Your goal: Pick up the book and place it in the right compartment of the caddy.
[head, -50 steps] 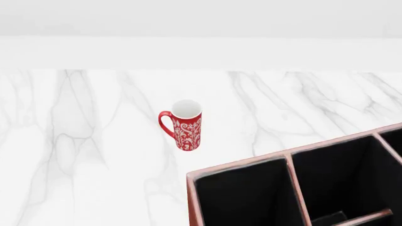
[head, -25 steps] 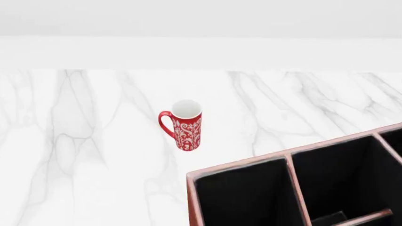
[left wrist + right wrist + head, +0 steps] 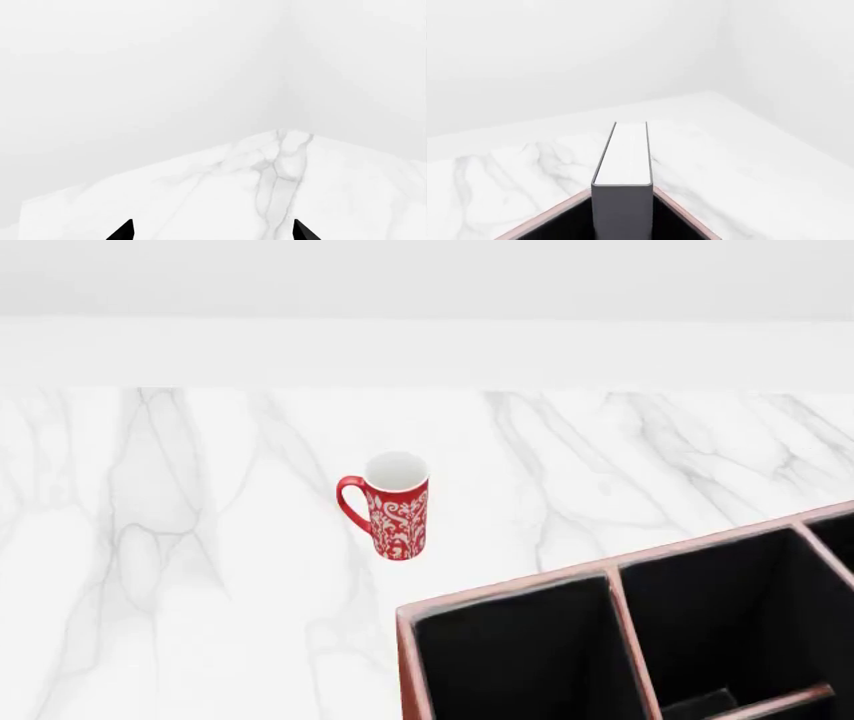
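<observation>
The book [image 3: 622, 155] shows only in the right wrist view. It has a dark cover and white page edges, stands straight and centred in front of the camera, and its near end is down inside a black corner section of the caddy [image 3: 554, 212]. My right gripper's fingers do not show against the black inside. The caddy's reddish-brown walls and pale rims [image 3: 507, 590] fill the lower right of the head view, and no book shows in the sections seen there. My left gripper [image 3: 213, 231] is open and empty over the marble.
A red patterned mug [image 3: 392, 508] with a white inside stands on the white marble counter [image 3: 160, 540], left of and behind the caddy. A white wall runs along the counter's far edge. Neither arm shows in the head view.
</observation>
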### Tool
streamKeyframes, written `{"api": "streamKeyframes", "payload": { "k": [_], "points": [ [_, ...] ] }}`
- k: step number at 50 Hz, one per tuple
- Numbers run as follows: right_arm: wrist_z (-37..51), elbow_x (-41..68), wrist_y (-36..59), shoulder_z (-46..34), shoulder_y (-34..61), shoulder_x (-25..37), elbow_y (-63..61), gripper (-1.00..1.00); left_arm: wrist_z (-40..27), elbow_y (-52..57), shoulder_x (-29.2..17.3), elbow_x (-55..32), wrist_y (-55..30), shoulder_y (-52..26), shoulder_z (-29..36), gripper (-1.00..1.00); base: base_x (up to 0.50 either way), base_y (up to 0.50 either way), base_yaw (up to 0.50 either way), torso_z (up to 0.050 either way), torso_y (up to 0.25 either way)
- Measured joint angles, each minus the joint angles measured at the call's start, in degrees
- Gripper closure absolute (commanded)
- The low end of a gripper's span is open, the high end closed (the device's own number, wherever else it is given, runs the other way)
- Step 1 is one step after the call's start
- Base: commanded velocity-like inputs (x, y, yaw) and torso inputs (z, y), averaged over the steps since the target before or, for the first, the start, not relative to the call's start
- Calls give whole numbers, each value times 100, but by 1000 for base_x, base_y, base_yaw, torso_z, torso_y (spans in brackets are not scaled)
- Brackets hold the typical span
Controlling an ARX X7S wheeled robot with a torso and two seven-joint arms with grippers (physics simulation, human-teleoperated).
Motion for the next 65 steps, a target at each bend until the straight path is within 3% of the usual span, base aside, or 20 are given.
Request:
{"api": "streamKeyframes", "payload": {
  "k": [16, 17, 51, 57, 65],
  "points": [
    [-144, -141, -184, -166, 20, -163, 302, 100, -4, 31, -10, -10, 1, 11, -5, -100, 0, 0, 0, 1, 1],
    [-158, -134, -180, -171, 22, -169, 320, -100, -5, 32, -11, -10, 0, 11, -5, -100, 0, 0, 0, 0, 10],
    [-257, -285, -158, -193, 226, -206, 353, -100, -39, 106, -99, 21, -124, -48, 89, -100, 0, 0, 0, 0, 0],
    [-186, -286, -97, -254, 489, -248, 319, -100, -125, 310, -355, -12, -490, -244, 217, -100, 0, 0, 0, 0, 0],
    [-37, -422, -60, -563, 1212, -520, 342, -100, -320, 674, -1157, -390, -1570, -1240, 693, -100, 0, 0, 0, 0, 0]
  ]
}}
